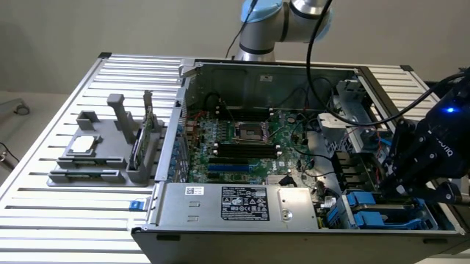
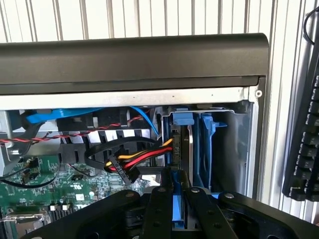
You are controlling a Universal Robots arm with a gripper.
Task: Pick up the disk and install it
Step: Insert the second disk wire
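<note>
Now the hand [image 2: 174,199] is clamped narrowly on the disk [image 2: 180,149], standing edgewise in the blue-railed drive bay [image 2: 227,149].

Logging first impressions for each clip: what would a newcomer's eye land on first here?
The open computer case on the slatted table, its green motherboard bared. At the exterior view's right, the black end effector reaches down into the drive bay, closed on the blue-framed disk. The grey power-supply box sits at the case's near edge.
</note>
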